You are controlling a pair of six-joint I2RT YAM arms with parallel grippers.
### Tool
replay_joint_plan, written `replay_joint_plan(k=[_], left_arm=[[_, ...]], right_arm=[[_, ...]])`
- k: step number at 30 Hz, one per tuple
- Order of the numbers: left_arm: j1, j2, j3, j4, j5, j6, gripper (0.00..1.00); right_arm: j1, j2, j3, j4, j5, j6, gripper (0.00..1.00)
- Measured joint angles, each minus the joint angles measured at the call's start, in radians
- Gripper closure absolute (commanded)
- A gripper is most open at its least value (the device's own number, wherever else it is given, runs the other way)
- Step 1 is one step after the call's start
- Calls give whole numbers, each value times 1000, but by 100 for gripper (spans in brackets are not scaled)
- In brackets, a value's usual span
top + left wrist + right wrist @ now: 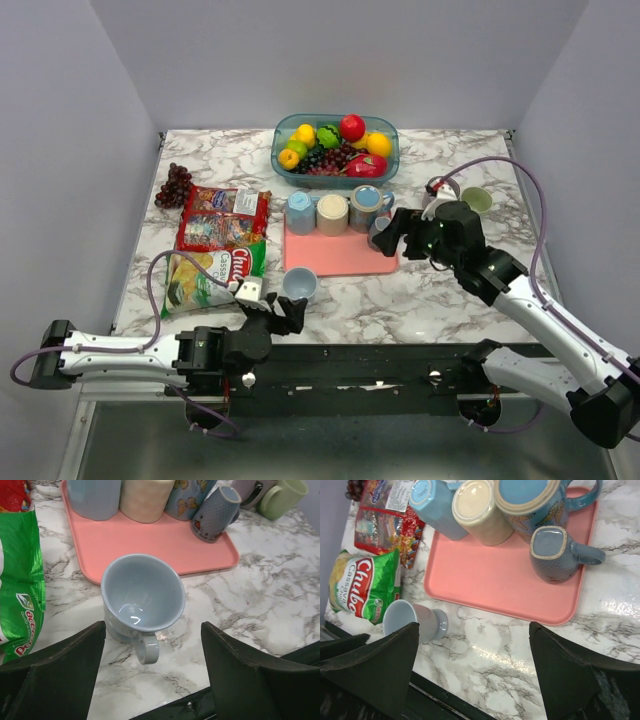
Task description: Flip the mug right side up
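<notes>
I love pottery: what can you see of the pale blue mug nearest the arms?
The pale blue mug looks like glazed ceramic, empty, flaring from a narrow foot to a wide mouth, its loop handle facing the arms. It stands mouth up on the marbled table, just before the pink tray. The open left end effector flanks it without touching.

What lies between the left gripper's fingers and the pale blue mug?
Only bare marble table separates the mug from each left gripper finger, per the left wrist view.
</notes>
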Motion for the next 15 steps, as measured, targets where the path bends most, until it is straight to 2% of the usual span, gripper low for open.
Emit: replay_joint_plan(k=[4, 9, 12, 15], left_arm=[[0, -95, 6, 0, 12, 58, 1], [0, -143, 86, 8, 11, 185, 1], [14, -105, 193, 22, 13, 297, 1], [73, 19, 333, 30, 35, 391, 1]], right_arm=[[-7, 66, 58, -35, 0, -79, 4], [-21, 173, 139, -51, -11, -242, 4], [-36, 233, 192, -64, -56, -360, 4], [-43, 278, 227, -79, -100, -454, 5]])
